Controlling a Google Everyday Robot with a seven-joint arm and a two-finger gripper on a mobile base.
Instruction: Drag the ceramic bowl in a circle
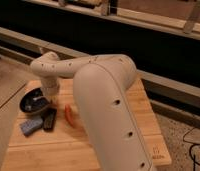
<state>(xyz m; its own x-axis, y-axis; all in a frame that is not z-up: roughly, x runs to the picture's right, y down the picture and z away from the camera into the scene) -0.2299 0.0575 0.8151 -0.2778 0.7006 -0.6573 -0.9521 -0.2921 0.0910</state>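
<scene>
- The pincer (49, 101) is clenched, reaching down at the bowl's right rim; whether it pinches the rim I cannot tell.
- Wooden table (118, 140).
- Dark bowl (31, 103) sits at the table's far-left corner, dark inside too.
- Blue sponge (30, 125) lies just in front of it.

No words or numbers can be read; a small dark mark (155, 154) at the tabletop's (141, 120) near right corner is perhaps a logo
</scene>
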